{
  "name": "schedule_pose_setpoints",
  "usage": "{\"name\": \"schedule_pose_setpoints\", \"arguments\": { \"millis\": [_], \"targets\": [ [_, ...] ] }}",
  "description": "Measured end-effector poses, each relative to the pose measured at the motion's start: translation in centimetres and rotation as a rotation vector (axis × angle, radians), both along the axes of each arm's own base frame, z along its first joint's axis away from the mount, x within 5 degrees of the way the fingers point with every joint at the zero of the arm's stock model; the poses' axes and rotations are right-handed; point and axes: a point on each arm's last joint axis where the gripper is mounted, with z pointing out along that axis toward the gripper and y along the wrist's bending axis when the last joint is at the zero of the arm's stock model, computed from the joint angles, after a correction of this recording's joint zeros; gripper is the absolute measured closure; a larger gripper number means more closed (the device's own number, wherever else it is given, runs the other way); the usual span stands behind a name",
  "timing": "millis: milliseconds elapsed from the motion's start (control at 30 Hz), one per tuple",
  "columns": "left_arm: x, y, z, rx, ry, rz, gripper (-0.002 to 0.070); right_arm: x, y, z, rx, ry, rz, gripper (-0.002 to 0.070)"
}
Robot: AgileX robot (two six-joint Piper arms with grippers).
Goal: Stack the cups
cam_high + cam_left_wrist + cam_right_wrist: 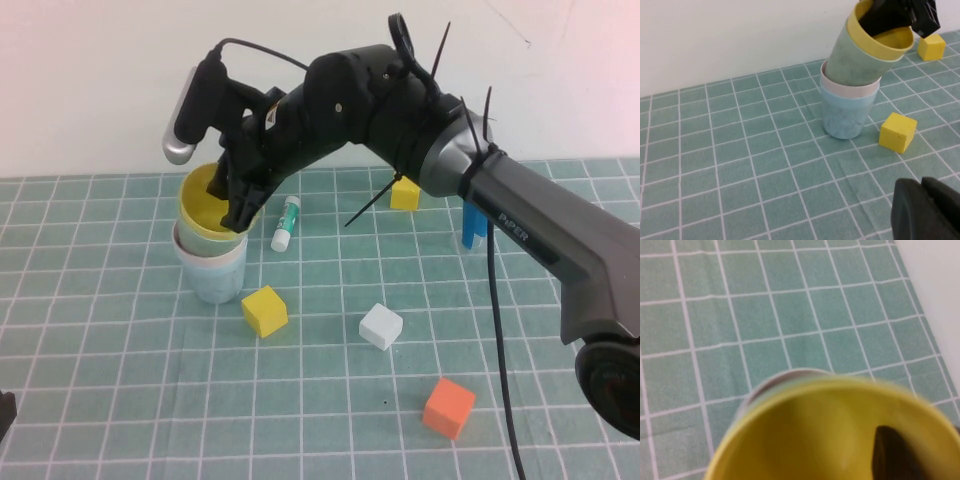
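The cups stand nested at the table's left. A light blue cup (212, 278) (844, 120) is at the bottom, with a pink cup (847, 90) in it. A pale green cup (850, 60) leans in the pink one, and a yellow cup (203, 205) (880, 42) (805, 440) sits inside the green. My right gripper (238, 205) (895, 15) reaches across the table and straddles the yellow cup's rim on the side nearest the arm. My left gripper (922, 197) hangs high near the table's front left, shut and empty.
A yellow cube (264, 310) (897, 131) lies just right of the stack. A white cube (381, 326) and an orange cube (448, 407) lie nearer the front. At the back are another yellow cube (404, 193), a white-green tube (286, 223) and a dark-blue cone (474, 225).
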Motion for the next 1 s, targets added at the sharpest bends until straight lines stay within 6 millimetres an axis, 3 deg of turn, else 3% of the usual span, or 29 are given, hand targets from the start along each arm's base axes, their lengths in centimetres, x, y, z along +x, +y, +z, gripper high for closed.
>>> {"name": "schedule_pose_setpoints", "arguments": {
  "millis": [100,267,333,400,533,700,867,933,1000],
  "targets": [
    [0.0,0.0,0.0,0.0,0.0,0.0,0.0677,0.0,0.0,0.0,0.007,0.002,-0.005,0.0425],
    [0.0,0.1,0.0,0.017,-0.008,0.001,0.0677,0.0,0.0,0.1,0.01,0.001,-0.005,0.0409],
    [0.0,0.1,0.0,0.02,-0.012,0.003,0.0677,-0.2,-0.1,1.1,0.021,-0.013,-0.005,0.0408],
    [-0.1,0.1,0.1,0.023,-0.017,0.003,0.0677,-0.6,-0.5,2.7,0.035,-0.03,-0.003,0.0411],
    [-0.4,0.3,0.3,0.019,-0.048,0.005,0.0677,-2.5,-2.3,8.0,0.045,-0.063,0.02,0.0477],
    [-1.3,0.8,0.7,0.024,-0.113,0.012,0.0677,-5.6,-7.9,16.8,0.067,-0.17,-0.026,0.0638],
    [-2.0,1.2,0.8,0.027,-0.15,0.023,0.0677,-9.1,-16.0,23.9,0.101,-0.315,-0.184,0.0672],
    [-2.1,1.2,0.8,0.025,-0.156,0.024,0.0677,-10.9,-19.3,25.5,0.076,-0.374,-0.263,0.0676],
    [-2.2,1.2,0.8,0.024,-0.158,0.025,0.0677,-12.6,-21.6,25.7,0.028,-0.413,-0.319,0.0677]
  ]
}}
